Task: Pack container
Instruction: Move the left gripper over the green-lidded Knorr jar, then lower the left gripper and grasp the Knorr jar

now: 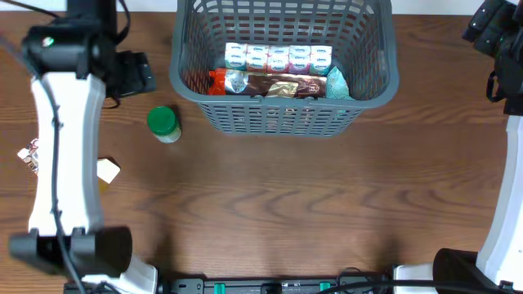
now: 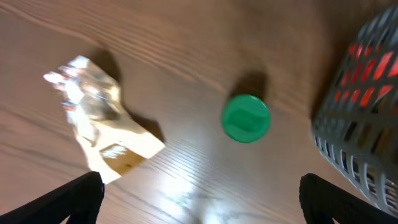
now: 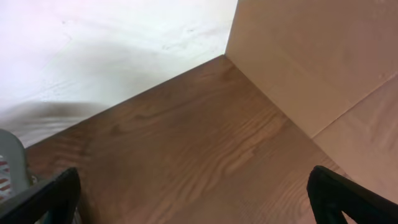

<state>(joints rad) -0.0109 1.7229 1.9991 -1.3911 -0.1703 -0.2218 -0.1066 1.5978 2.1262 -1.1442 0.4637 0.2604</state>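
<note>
The dark grey basket stands at the back centre of the table. It holds a row of small white cups, a brown and silver packet and a teal packet. A green-lidded jar stands left of the basket and shows in the left wrist view. My left gripper is open and empty, raised over bare table near the jar. The basket's corner is to its right. My right gripper is open and empty at the far right back corner.
A crumpled cream and yellow packet lies left of the jar, also seen from overhead. Its other end lies near the left edge. The right wrist view shows the table corner and the wall.
</note>
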